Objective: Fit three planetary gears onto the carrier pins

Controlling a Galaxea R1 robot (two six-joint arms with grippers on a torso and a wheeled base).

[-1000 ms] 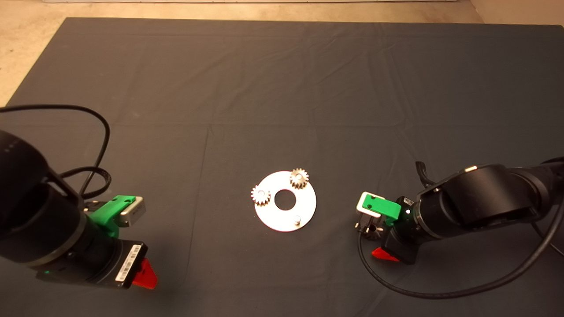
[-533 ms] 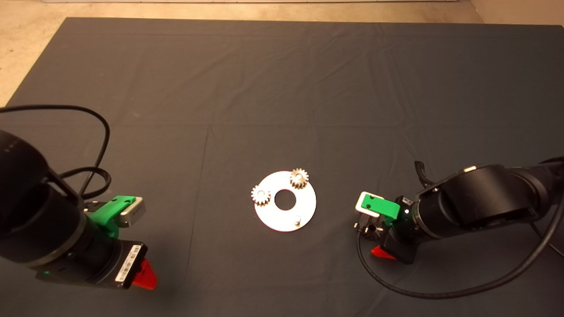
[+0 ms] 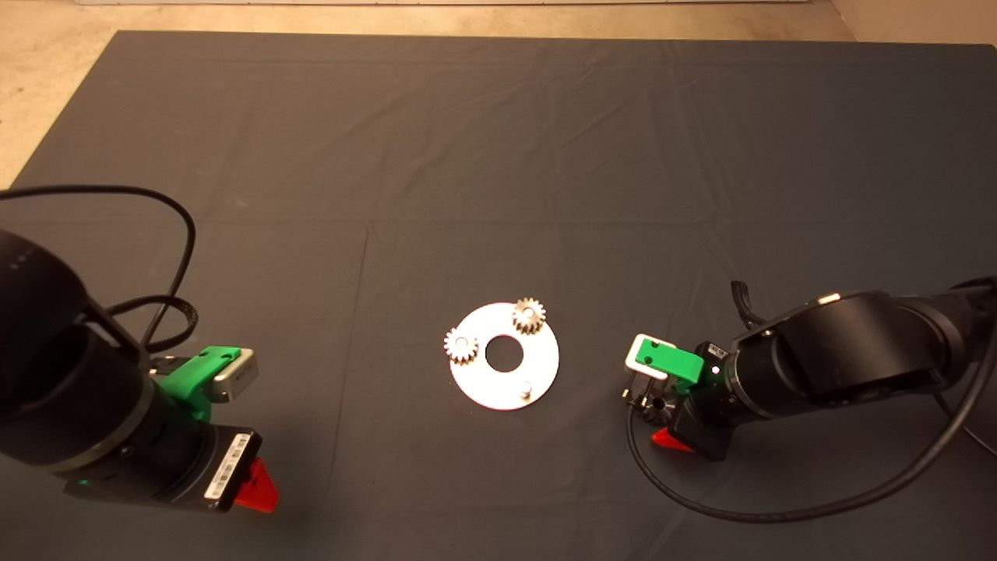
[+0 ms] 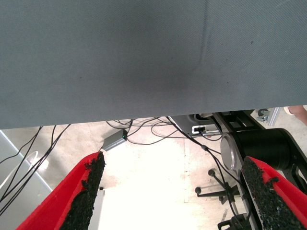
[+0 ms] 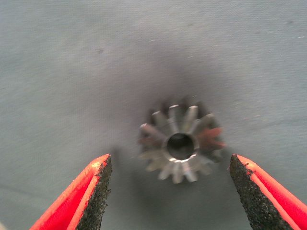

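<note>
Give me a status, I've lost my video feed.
Right gripper open over third gear on the mat. Left gripper open, parked. Two gears on carrier plate; one pin bare. Nothing in the way.

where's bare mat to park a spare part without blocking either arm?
The far half of the dark mat, beyond the round silver plate, is bare. The strips between plate and each arm are narrow. Crowded: the open right gripper straddles the loose steel gear; the open left gripper waits at the near left edge.
</note>
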